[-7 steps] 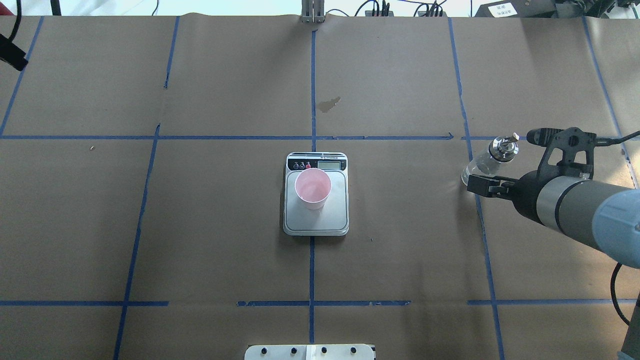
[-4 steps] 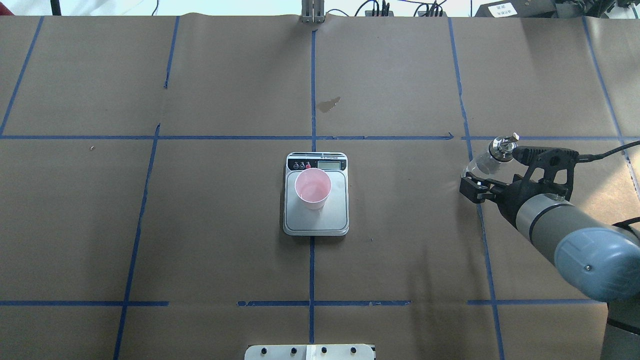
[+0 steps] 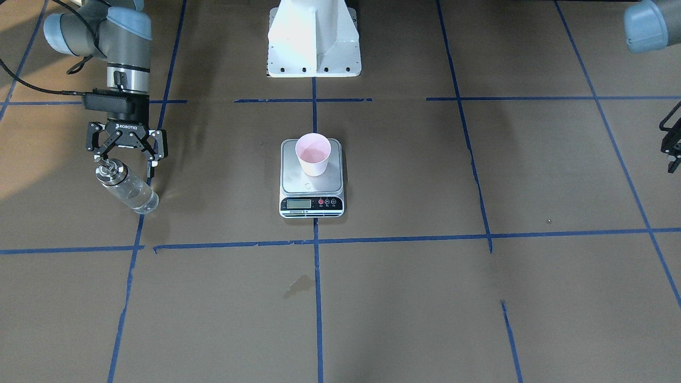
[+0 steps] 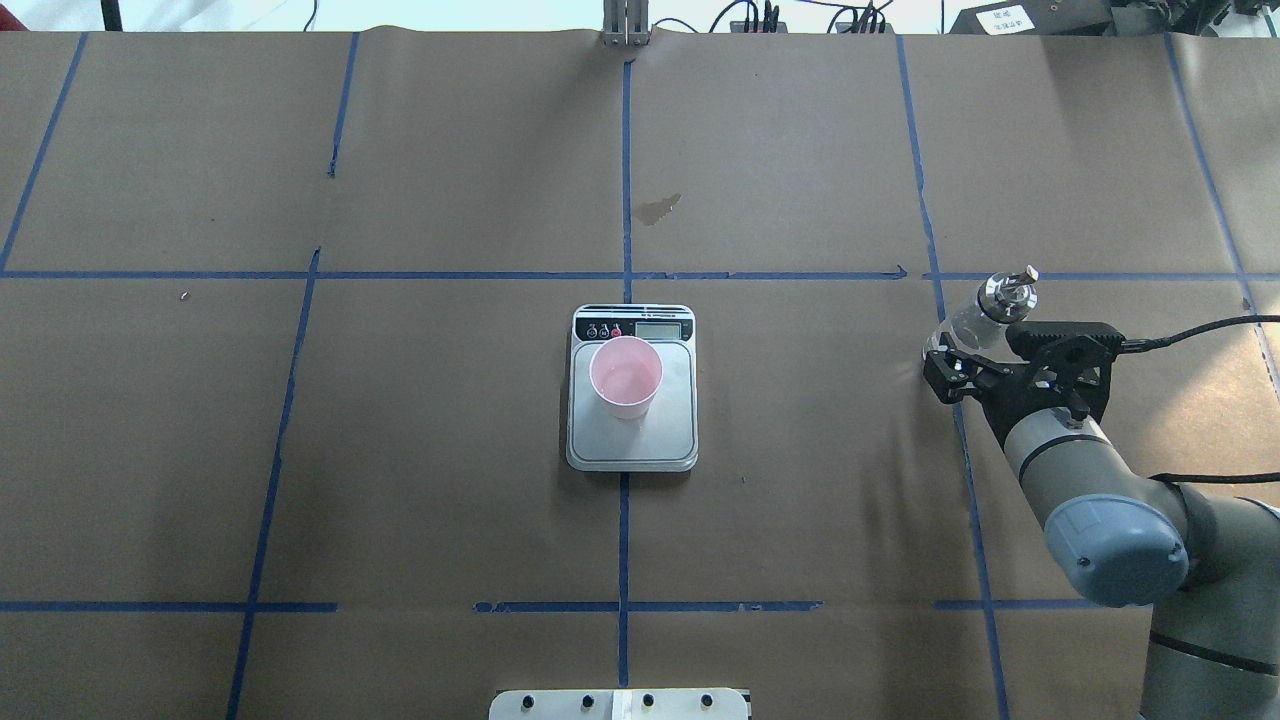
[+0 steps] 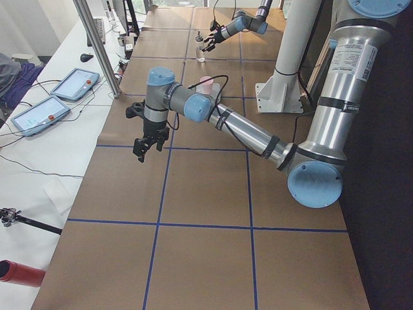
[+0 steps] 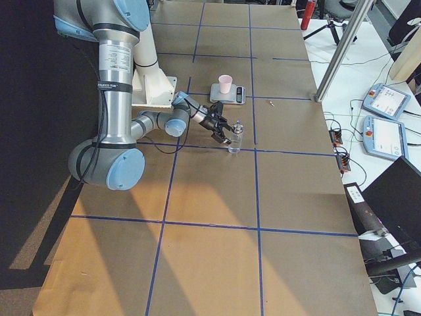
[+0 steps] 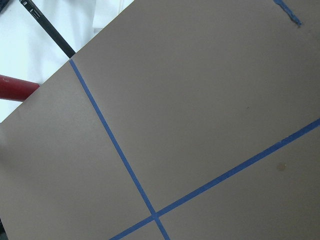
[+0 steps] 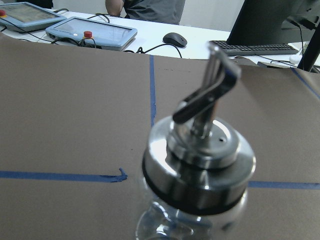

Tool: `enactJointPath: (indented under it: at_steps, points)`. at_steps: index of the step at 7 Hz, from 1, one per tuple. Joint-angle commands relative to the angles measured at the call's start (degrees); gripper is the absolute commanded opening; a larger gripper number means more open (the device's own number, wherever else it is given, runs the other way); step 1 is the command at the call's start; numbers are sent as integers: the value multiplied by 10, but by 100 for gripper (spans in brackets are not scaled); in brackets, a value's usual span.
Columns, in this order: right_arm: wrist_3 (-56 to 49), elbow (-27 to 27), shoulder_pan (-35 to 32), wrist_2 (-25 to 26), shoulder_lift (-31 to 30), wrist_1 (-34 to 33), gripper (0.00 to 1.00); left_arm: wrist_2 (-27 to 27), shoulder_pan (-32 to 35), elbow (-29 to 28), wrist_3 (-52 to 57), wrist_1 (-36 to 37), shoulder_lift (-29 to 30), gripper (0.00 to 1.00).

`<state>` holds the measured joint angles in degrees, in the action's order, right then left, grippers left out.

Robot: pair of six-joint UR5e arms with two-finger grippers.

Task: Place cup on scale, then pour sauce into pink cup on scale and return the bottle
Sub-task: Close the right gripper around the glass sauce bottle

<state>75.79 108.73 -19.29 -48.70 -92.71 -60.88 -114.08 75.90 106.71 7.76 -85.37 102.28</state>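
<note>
The bottle (image 3: pixel 130 191) stands upright on the tabletop (image 3: pixel 425 292), long axis vertical, just beyond the right gripper (image 3: pixel 127 162) on the side away from the robot's base; the right arm is by far the nearer. Its jaws are spread wider than the bottle, about level with the spout cap, apparently gripping nothing. The pink cup (image 3: pixel 313 154) sits on the scale (image 3: pixel 311 205), well apart. The left gripper (image 5: pixel 145 145) hangs far off; it is wide open.
</note>
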Motion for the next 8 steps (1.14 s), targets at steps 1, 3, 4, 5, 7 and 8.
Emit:
enactJointPath:
  at_steps: [1,3,4,5,7,8]
  points:
    - [-19,-45,-1,17,38,2,100,0,0,0,-1,0,2,100]
    - [-32,-46,-7,19,38,2,100,-1,0,-4,-6,0,4,100]
    - [-35,-46,-15,18,38,2,100,-2,0,-5,-6,1,4,100]
    - [-35,-48,-22,18,38,1,100,-1,0,-5,-9,1,5,100]
    - [-35,-48,-24,19,39,0,100,-1,0,-5,-13,1,5,100]
    - [-29,-48,-27,19,47,1,71,-2,0,-8,-36,1,6,100]
